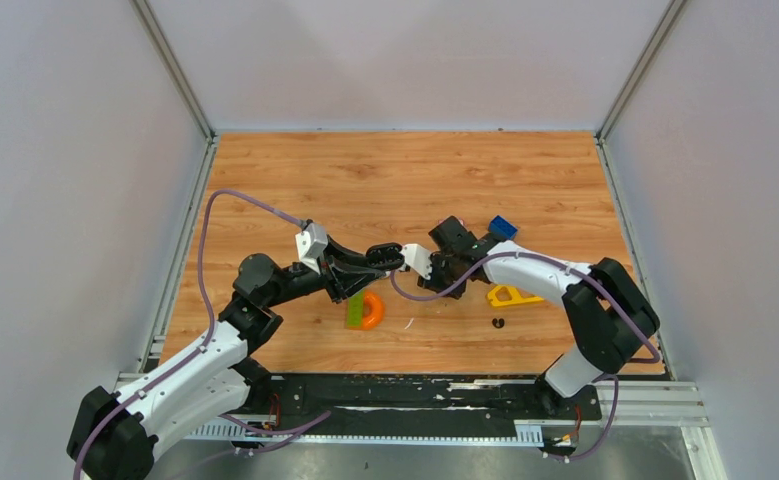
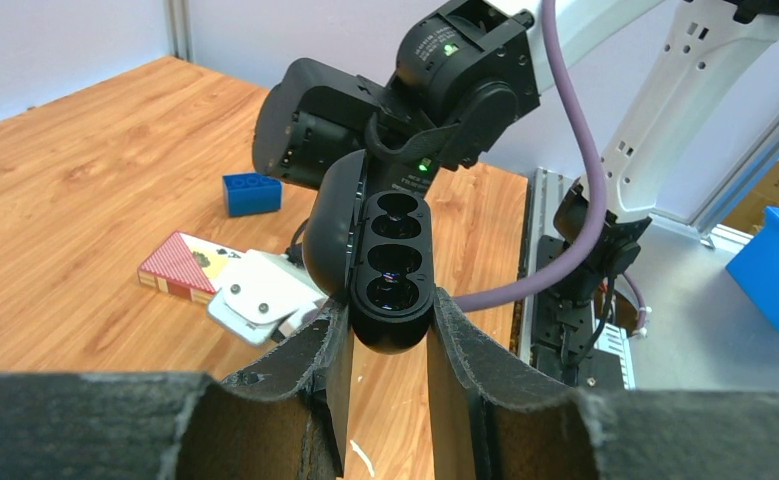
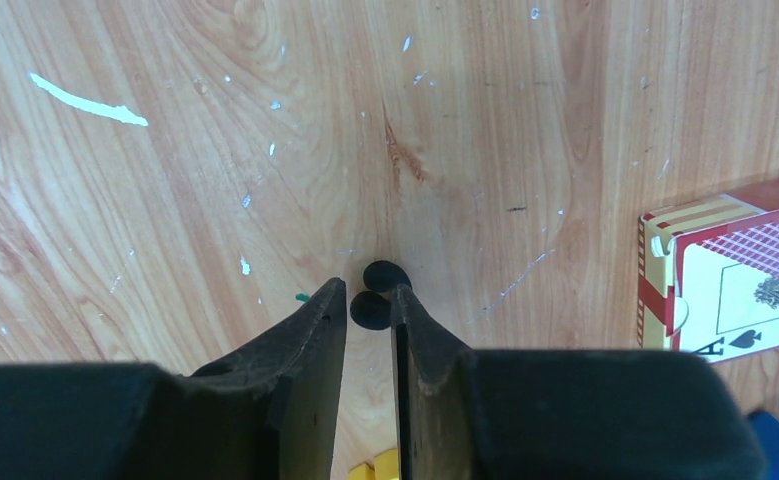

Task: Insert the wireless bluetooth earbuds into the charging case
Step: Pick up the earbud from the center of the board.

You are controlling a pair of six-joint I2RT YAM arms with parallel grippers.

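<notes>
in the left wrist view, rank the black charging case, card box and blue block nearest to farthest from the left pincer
1. black charging case: clamped in the left pincer, lid open.
2. card box: lying on the table, ahead and towards the picture's left.
3. blue block: farther back, beyond the card box.
</notes>
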